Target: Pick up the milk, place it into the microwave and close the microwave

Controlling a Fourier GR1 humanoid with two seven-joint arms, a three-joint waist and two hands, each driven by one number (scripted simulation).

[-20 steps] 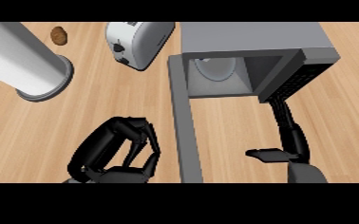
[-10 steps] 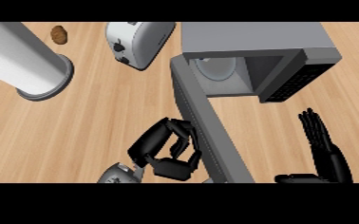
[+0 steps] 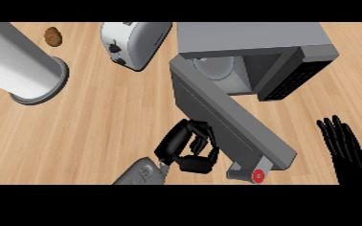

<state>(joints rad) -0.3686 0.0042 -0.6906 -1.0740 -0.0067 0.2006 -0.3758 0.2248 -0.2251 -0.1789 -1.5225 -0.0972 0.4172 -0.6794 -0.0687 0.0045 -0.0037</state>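
Fingers of the left hand (image 3: pixel 187 148) curl against the half-swung microwave door (image 3: pixel 230 119), holding nothing, while the right hand (image 3: pixel 345 146) rests spread at the bench's (image 3: pixel 106 119) right edge

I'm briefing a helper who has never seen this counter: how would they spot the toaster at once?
Start at the grey microwave at the counter's far right, its door swung partly open. Just left of its top corner lies the toaster, a white rounded box with dark knobs on its end. The tall grey cylinder and small brown cookie further left look nothing like it.
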